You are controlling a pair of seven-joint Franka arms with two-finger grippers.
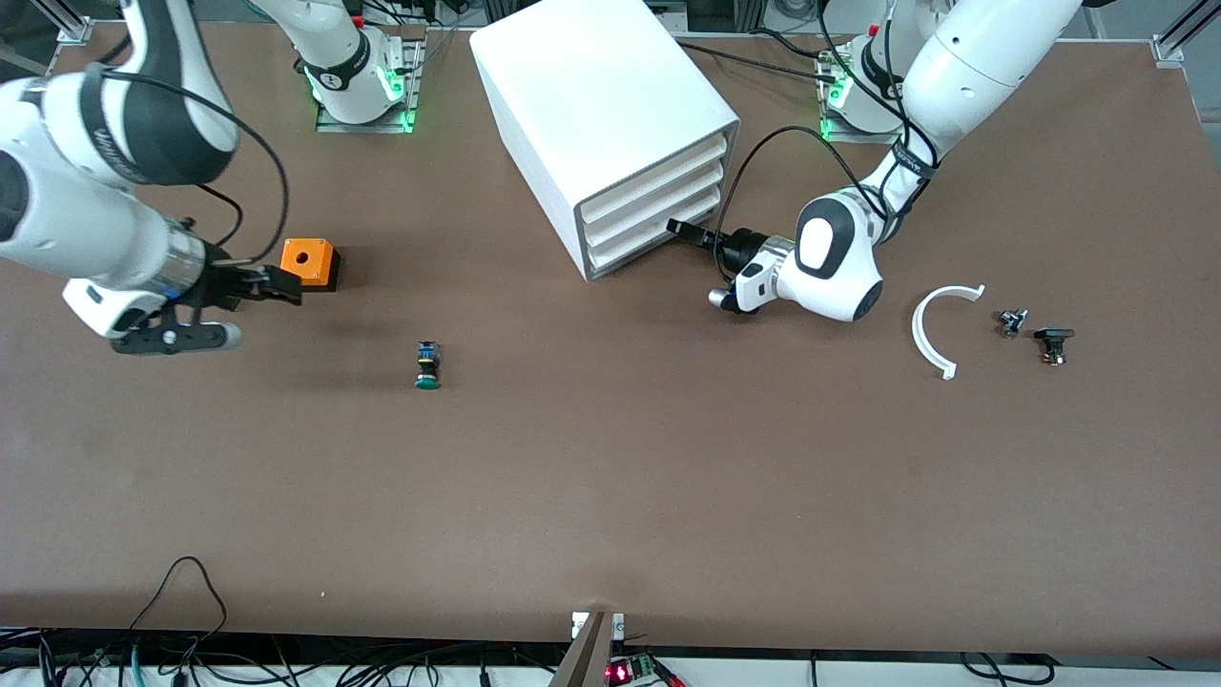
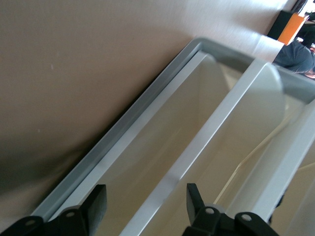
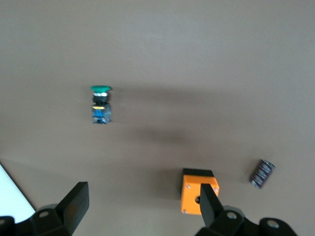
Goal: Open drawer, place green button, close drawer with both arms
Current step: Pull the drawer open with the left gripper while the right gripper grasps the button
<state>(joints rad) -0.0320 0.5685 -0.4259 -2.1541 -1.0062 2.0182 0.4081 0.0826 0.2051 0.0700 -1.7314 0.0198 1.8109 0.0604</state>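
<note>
The white cabinet point(image 1: 591, 95) stands at the back middle, and all three of its drawers look shut. My left gripper point(image 1: 679, 229) is at the front of the lowest drawer point(image 1: 658, 239). In the left wrist view the gripper point(image 2: 145, 201) is open, with one finger on each side of the white upper lip of the drawer point(image 2: 162, 142), apart from it. The button point(image 1: 428, 366) lies on its side on the table, green cap toward the front camera; it also shows in the right wrist view point(image 3: 100, 105). My right gripper point(image 1: 275, 284) is open and empty in the air point(image 3: 141, 206), beside the orange cube.
The orange cube point(image 1: 308, 260) with a hole sits near the right arm's end and also shows in the right wrist view point(image 3: 199, 191). A small black cylinder point(image 3: 262, 173) lies by it. A white curved piece point(image 1: 935, 329) and two small black parts point(image 1: 1013, 322) point(image 1: 1053, 342) lie toward the left arm's end.
</note>
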